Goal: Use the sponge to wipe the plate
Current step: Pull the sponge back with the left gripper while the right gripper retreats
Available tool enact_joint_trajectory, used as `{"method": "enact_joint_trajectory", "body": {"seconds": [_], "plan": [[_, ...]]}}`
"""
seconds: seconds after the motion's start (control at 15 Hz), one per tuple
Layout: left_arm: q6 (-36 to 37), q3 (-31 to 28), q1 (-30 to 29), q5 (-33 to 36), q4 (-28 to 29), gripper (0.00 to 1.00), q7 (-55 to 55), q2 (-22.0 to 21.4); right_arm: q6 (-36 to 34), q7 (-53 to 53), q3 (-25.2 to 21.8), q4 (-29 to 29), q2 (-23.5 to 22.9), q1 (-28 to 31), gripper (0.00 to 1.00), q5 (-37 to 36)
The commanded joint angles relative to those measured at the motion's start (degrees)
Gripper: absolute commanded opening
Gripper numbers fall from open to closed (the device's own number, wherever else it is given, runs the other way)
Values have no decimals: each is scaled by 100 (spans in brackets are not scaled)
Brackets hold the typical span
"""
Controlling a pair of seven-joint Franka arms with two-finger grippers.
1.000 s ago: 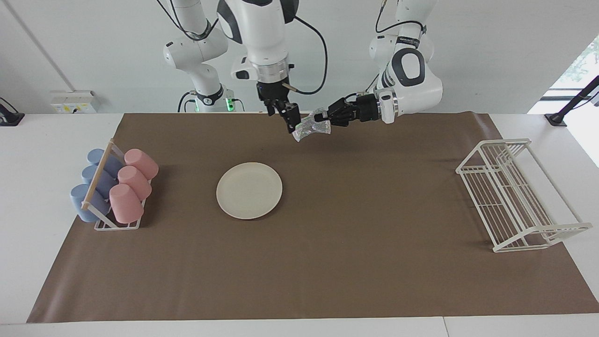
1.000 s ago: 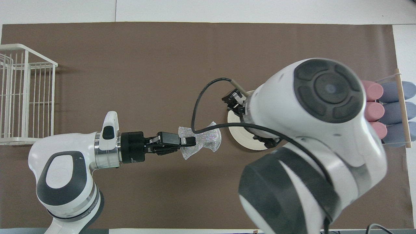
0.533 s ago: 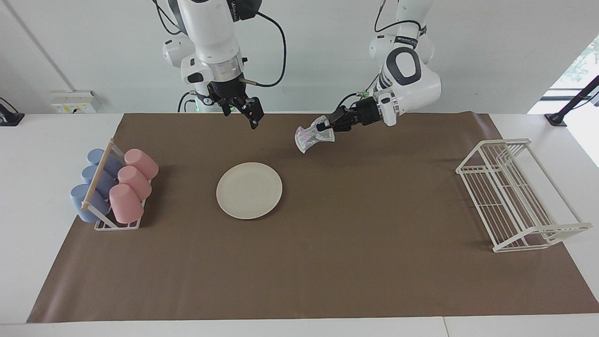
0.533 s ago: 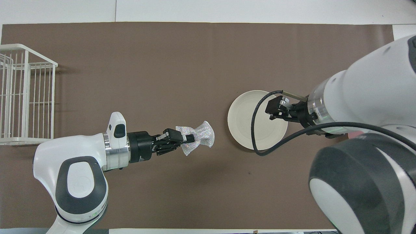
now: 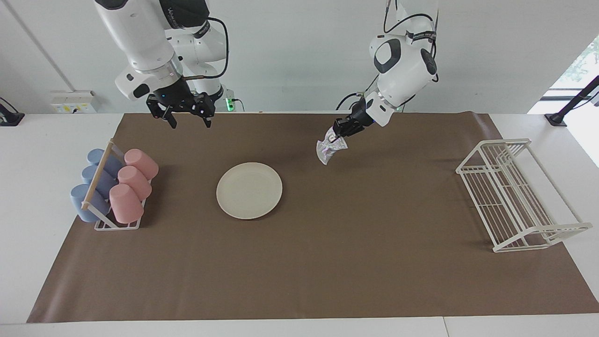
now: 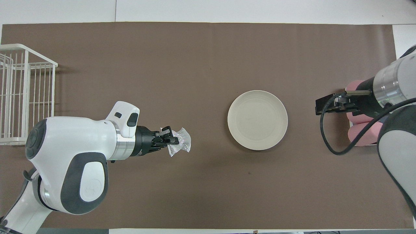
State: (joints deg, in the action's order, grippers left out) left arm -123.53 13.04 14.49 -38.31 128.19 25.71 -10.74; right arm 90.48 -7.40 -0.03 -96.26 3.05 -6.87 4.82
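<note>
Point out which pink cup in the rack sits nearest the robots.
The pink cup at the rack's robot-side end, highest of the three in the facing view; the other two pink cups lie farther from the robots.

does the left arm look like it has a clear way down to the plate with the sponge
Probably yes. The left gripper is shut on the sponge up over bare mat, and nothing stands between it and the plate. The right gripper hangs open toward the cup rack, well aside.

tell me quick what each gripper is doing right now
Left gripper: shut on the sponge, held in the air over the mat.
Right gripper: open, holding nothing, raised near the cup rack.
</note>
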Motion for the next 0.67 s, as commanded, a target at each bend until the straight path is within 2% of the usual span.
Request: {"method": "enact_joint_trajectory", "body": {"seconds": [0.0, 0.2, 0.6], "plan": [[1265, -3, -437, 1190, -1011, 0, 531, 326, 84, 379, 82, -112, 82, 98, 100, -138], [2532, -3, -553, 2613, -2120, 0, 925, 678, 93, 720, 126, 28, -6, 142, 100, -323], [3967, 32, -386, 4970, -2834, 0, 1077, 916, 84, 1038, 73, 29, -24, 458, 100, -394]]}}
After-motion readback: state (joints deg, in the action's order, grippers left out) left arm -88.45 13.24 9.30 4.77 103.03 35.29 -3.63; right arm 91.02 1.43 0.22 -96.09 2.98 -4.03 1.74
